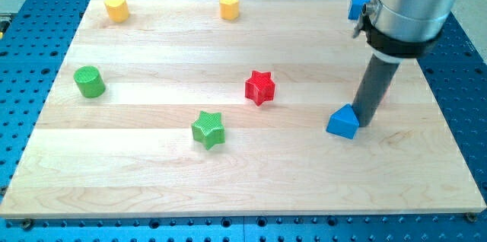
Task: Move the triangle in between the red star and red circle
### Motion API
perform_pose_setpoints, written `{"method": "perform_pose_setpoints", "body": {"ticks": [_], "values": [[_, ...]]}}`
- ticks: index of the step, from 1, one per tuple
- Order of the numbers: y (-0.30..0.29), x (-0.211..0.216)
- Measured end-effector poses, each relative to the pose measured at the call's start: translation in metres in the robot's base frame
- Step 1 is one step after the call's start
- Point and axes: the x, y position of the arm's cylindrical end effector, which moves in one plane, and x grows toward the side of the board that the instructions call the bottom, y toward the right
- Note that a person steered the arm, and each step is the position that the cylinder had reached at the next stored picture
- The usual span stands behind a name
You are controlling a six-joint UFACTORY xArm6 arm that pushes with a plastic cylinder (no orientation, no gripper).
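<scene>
The blue triangle [343,122] lies on the wooden board [152,181] at the view's right. My tip [364,123] rests right against the triangle's right side. The red star [259,87] sits near the board's middle, to the upper left of the triangle. I cannot make out the red circle; the rod and the arm's grey body cover part of the board at the right.
A green star [208,128] lies below and left of the red star. A green cylinder [89,81] stands at the left. Two yellow blocks [116,8] [229,5] sit along the top edge. A blue block [356,6] at the top right is partly hidden by the arm.
</scene>
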Motion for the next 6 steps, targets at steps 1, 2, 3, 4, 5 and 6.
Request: {"method": "perform_pose_setpoints", "body": {"ticks": [1, 2, 3, 4, 5, 6], "values": [[-0.043, 0.025], [-0.074, 0.068], [-0.114, 0.074], [-0.100, 0.032], [-0.088, 0.019], [-0.083, -0.017]]}}
